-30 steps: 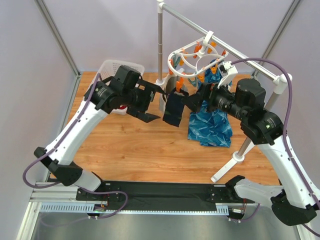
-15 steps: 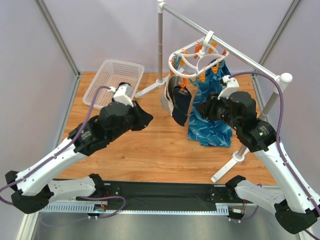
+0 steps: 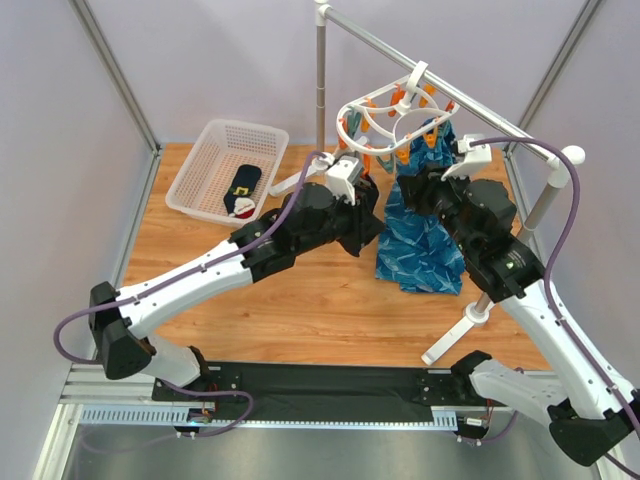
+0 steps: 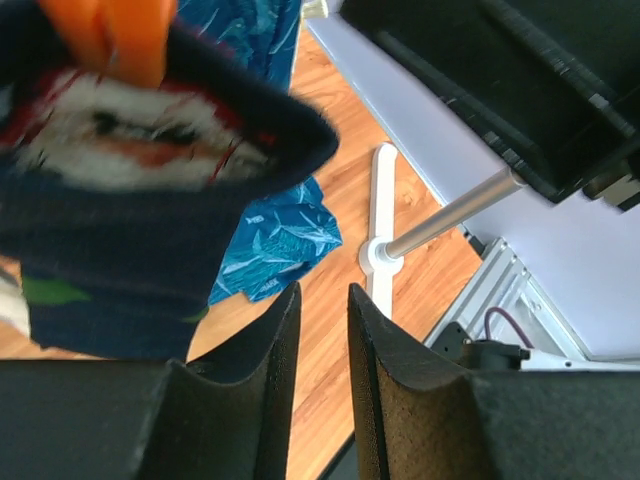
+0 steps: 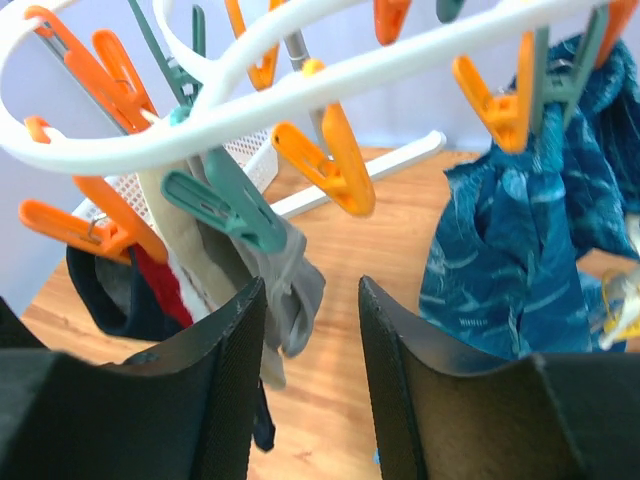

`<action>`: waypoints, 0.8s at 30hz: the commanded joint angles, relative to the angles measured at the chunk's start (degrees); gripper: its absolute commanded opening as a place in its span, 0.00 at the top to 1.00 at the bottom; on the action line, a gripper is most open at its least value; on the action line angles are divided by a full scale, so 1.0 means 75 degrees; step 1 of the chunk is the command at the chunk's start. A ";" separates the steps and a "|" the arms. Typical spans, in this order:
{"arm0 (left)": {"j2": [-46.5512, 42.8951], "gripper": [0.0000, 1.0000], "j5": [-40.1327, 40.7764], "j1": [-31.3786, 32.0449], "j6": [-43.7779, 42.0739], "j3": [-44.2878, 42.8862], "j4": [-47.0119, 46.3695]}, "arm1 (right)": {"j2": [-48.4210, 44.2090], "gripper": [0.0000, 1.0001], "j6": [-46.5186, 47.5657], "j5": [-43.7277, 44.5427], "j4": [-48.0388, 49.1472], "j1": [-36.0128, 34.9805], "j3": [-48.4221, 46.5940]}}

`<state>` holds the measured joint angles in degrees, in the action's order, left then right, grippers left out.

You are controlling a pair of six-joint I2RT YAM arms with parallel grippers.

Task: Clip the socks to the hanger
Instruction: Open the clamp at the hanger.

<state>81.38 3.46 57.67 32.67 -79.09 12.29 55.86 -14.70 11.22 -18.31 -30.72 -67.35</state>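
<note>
Navy sock [image 3: 241, 190] lies in white basket [image 3: 250, 126], nine o'clock of nearer left gripper [image 4: 323, 295]; it and right gripper [image 5: 310, 290] stand slightly apart, empty.

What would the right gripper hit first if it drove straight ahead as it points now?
Likely the grey cloth hanging from the green peg, just ahead of the right gripper; depth is unclear.

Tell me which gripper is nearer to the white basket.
Left. The left gripper is to the right of the basket; the right gripper is farther right, beside the blue cloth.
</note>
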 commanded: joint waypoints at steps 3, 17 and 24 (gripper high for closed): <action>0.0480 0.67 -0.0696 -0.0435 -0.0231 -0.0938 -0.0047 | 0.0509 0.50 0.0659 -0.0511 0.0906 -0.0006 -0.0371; 0.1325 0.62 -0.0872 -0.1372 -0.0605 -0.2228 0.1407 | 0.1084 0.42 0.0155 -0.3136 0.1374 0.0979 -0.0804; 0.1266 0.60 -0.1082 -0.1912 -0.0746 -0.2439 0.1478 | 0.1353 0.46 0.0015 -0.3488 0.1363 0.1014 -0.1050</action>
<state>91.39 -2.83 43.90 29.08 -93.73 22.65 65.32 -13.52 -11.94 -10.41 -23.42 -72.42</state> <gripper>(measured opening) 0.395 0.551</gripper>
